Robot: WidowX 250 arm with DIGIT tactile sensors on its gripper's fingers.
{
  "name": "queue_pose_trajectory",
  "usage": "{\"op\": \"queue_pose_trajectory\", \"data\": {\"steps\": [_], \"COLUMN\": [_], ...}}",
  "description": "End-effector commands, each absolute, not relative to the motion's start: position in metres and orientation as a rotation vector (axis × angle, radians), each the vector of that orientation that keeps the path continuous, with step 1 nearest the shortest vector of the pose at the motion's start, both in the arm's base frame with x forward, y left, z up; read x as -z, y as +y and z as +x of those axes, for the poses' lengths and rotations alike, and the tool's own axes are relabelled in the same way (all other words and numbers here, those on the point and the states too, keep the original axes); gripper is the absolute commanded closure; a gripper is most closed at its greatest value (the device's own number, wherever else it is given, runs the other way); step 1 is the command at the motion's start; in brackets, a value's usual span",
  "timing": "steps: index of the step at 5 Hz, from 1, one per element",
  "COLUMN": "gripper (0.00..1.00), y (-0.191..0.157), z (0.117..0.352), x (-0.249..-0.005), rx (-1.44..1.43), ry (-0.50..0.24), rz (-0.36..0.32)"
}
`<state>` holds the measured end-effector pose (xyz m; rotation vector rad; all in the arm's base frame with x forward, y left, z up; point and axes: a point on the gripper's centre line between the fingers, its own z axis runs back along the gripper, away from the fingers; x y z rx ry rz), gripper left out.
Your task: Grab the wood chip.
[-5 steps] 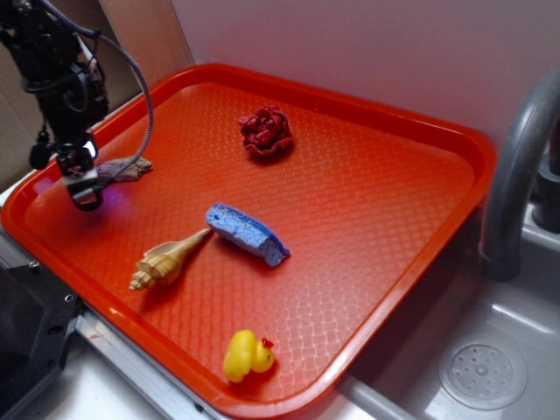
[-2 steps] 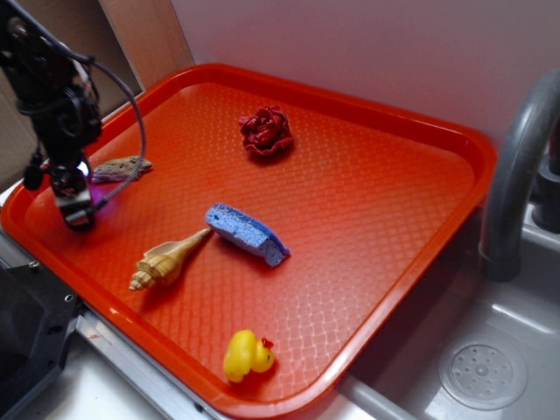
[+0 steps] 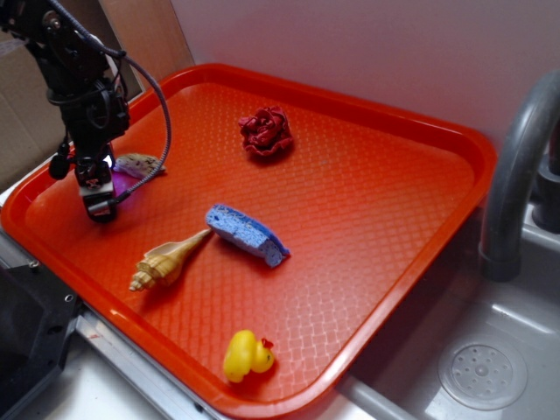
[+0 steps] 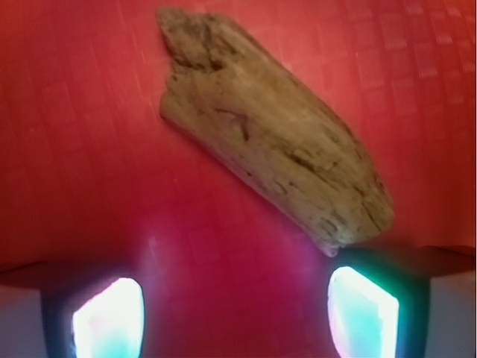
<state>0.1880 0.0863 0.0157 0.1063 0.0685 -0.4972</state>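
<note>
The wood chip [image 4: 272,153] lies flat on the red tray [image 3: 376,201] near its far left corner, and your wrist view shows it slanting just ahead of the gripper [image 4: 235,317]. Your gripper is spread wide and holds nothing; the chip's lower end sits right by the right fingertip [image 4: 363,312]. The seashell [image 3: 166,260] and blue sponge [image 3: 248,233] lie close together.

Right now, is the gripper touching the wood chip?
Cannot tell. In the wrist view the wood chip lies ahead of the open gripper, but its lower tip meets one finger's edge without plain contact or gap.
</note>
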Motion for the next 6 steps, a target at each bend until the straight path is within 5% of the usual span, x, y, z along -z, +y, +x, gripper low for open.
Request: {"op": "queue_pose_trajectory", "data": {"steps": [1, 3, 4, 5, 6], "gripper": [0.0, 0.0, 0.0, 0.0, 0.0], "y": [0.074, 0.077, 0.081, 0.078, 0.074], "z": [0.2, 0.207, 0.197, 0.175, 0.181], "x": [-0.012, -0.012, -0.033, -0.083, -0.128], "rx": [0.497, 0.471, 0.456, 0.509, 0.633], "ry": [0.066, 0.069, 0.027, -0.053, -0.073], "rz": [0.131, 0.132, 0.155, 0.126, 0.142]}}
